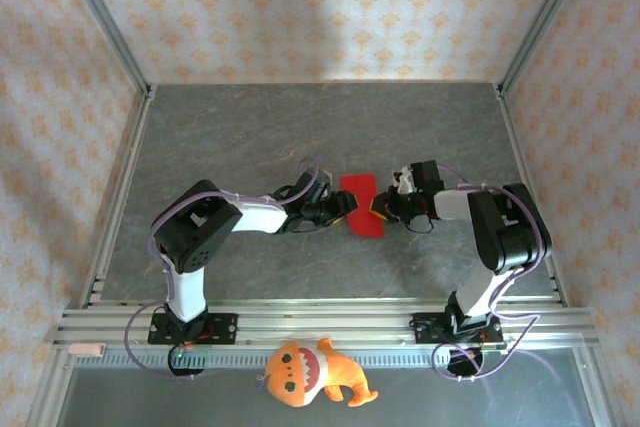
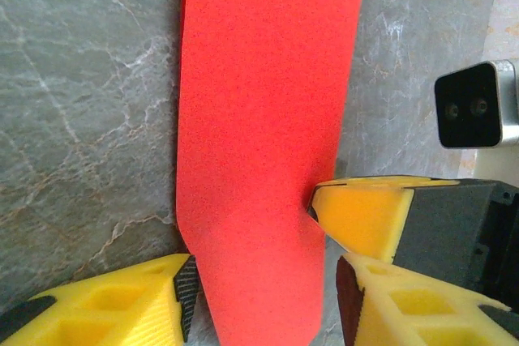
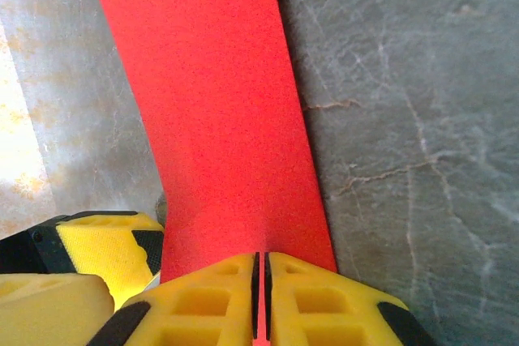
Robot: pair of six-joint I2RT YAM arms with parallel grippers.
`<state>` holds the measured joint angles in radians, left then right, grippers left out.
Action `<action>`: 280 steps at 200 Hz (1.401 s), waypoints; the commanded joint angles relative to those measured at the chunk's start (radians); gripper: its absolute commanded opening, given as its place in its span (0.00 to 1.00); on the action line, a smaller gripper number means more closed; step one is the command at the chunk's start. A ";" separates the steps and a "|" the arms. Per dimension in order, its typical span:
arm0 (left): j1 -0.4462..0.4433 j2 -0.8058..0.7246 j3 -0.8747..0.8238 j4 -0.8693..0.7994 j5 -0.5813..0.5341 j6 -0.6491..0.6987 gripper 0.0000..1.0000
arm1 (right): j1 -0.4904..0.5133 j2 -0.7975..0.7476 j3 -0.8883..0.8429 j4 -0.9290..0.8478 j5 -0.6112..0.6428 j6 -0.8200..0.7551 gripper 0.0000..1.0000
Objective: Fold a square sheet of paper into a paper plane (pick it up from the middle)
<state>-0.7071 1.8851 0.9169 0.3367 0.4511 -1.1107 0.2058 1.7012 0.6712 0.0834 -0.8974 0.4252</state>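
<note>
The red sheet of paper (image 1: 360, 205) is folded into a narrow strip and lies mid-table between the two grippers. In the right wrist view my right gripper (image 3: 260, 281) is shut on the near edge of the paper (image 3: 219, 119), with a thin red line showing between the jaws. From the left wrist view, my left gripper (image 2: 266, 297) is open, its two yellow fingers standing either side of the strip's end (image 2: 263, 135) without pressing it. From above, the left gripper (image 1: 340, 209) meets the paper from the left and the right gripper (image 1: 385, 210) from the right.
An orange plush toy with white teeth (image 1: 310, 372) lies on the near rail in front of the arm bases. The grey marbled table (image 1: 250, 137) is ringed by a metal frame and patterned walls. The right gripper's finger (image 2: 361, 216) sits close beside the left gripper's right finger.
</note>
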 commanded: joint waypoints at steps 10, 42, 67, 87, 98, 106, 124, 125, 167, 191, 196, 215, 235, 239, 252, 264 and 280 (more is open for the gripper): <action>0.007 0.021 0.040 -0.123 -0.017 -0.061 0.54 | -0.004 0.022 -0.043 -0.078 0.124 -0.022 0.14; 0.008 0.022 0.052 -0.147 -0.010 -0.076 0.53 | -0.008 0.012 -0.040 -0.089 0.124 -0.028 0.14; 0.008 0.017 0.056 -0.164 -0.022 -0.074 0.53 | -0.009 0.006 -0.040 -0.088 0.122 -0.026 0.14; 0.008 0.021 0.068 -0.161 -0.006 -0.069 0.52 | -0.009 0.008 -0.039 -0.087 0.118 -0.025 0.14; 0.007 0.049 0.072 -0.156 0.006 -0.066 0.51 | -0.010 0.009 -0.039 -0.085 0.117 -0.025 0.14; 0.007 0.057 0.076 -0.153 0.012 -0.063 0.49 | -0.010 0.012 -0.039 -0.085 0.115 -0.024 0.14; 0.007 0.065 0.087 -0.163 0.019 -0.052 0.45 | -0.009 0.009 -0.038 -0.086 0.115 -0.024 0.14; 0.007 0.066 0.088 -0.164 0.020 -0.052 0.45 | -0.009 0.009 -0.038 -0.086 0.115 -0.024 0.14; 0.007 0.063 0.102 -0.174 0.033 -0.021 0.39 | -0.009 0.003 -0.039 -0.083 0.115 -0.016 0.13; 0.006 0.063 0.102 -0.157 0.046 -0.018 0.34 | -0.010 0.000 -0.037 -0.084 0.117 -0.014 0.13; 0.006 0.062 0.103 -0.158 0.046 -0.016 0.33 | -0.010 0.001 -0.037 -0.083 0.117 -0.011 0.13; 0.006 0.057 0.097 -0.155 0.045 -0.014 0.28 | -0.009 -0.002 -0.041 -0.083 0.116 -0.010 0.13; 0.006 0.047 0.087 -0.147 0.041 -0.011 0.23 | -0.009 -0.001 -0.045 -0.076 0.116 -0.003 0.13; 0.007 0.045 0.086 -0.147 0.039 -0.011 0.21 | -0.009 0.000 -0.046 -0.076 0.115 -0.004 0.13; 0.008 0.036 0.079 -0.145 0.032 -0.010 0.18 | -0.009 0.000 -0.047 -0.074 0.115 -0.003 0.13; 0.009 0.035 0.074 -0.142 0.033 -0.009 0.16 | -0.009 -0.003 -0.048 -0.073 0.109 -0.002 0.13; 0.010 -0.001 0.067 -0.140 0.028 -0.005 0.15 | -0.009 -0.012 -0.051 -0.064 0.099 0.000 0.14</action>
<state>-0.6987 1.9213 0.9977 0.1833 0.4831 -1.1316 0.2058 1.6909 0.6632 0.0895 -0.8856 0.4263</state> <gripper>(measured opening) 0.162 0.135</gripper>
